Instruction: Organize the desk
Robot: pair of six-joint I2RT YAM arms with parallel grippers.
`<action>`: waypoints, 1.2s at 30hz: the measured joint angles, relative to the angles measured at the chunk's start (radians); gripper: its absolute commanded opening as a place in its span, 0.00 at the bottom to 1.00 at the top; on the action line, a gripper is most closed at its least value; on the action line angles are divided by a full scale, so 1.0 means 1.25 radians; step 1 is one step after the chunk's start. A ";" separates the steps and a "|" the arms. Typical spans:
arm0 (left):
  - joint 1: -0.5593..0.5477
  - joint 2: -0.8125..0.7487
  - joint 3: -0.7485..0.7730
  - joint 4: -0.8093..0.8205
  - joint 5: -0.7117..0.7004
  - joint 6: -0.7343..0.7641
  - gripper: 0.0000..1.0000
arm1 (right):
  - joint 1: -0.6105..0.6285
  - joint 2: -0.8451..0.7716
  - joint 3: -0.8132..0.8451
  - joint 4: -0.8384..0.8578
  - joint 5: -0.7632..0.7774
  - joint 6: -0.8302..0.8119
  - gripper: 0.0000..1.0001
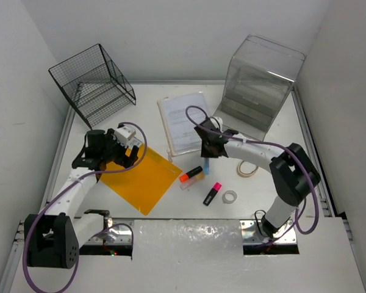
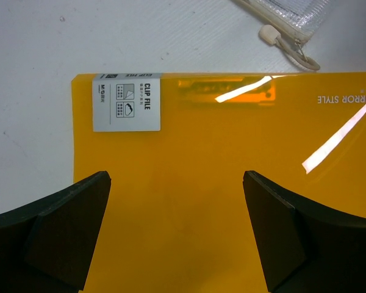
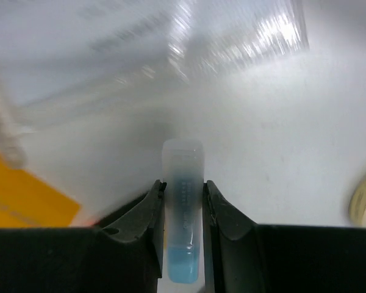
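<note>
The desk (image 1: 149,101) is a white tabletop with silver rails. An orange clip file (image 1: 140,178) lies flat at its left centre. My left gripper (image 1: 121,154) is open and empty, hovering over the file's far-left part. In the left wrist view the gripper (image 2: 177,210) has its jaws wide apart above the file (image 2: 232,159). My right gripper (image 1: 206,156) is shut on a blue highlighter with a clear cap (image 3: 183,195). It holds the highlighter above the desk, just below a clear zip pouch of papers (image 1: 183,121). In the right wrist view the gripper (image 3: 183,190) clamps the pen from both sides.
A black wire rack (image 1: 94,82) stands at the back left and a clear plastic drawer box (image 1: 259,79) at the back right. An orange highlighter (image 1: 191,175), a pink highlighter (image 1: 212,193) and two tape rolls, one larger (image 1: 248,168) and one smaller (image 1: 230,196), lie front of centre.
</note>
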 measured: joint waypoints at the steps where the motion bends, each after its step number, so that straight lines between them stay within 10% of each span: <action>1: 0.000 0.002 0.000 0.000 -0.001 0.000 0.89 | 0.000 -0.005 0.027 0.009 -0.005 -0.055 0.00; 10: 0.000 0.006 0.000 0.001 -0.009 0.000 0.89 | 0.000 -0.027 0.284 0.084 0.100 -0.670 0.00; 18: 0.000 0.007 -0.011 0.003 -0.010 0.001 0.89 | -0.095 0.049 0.194 0.387 0.353 -1.225 0.00; 36: 0.000 0.021 -0.011 0.004 -0.012 0.001 0.89 | -0.182 0.085 0.187 0.422 0.317 -1.318 0.56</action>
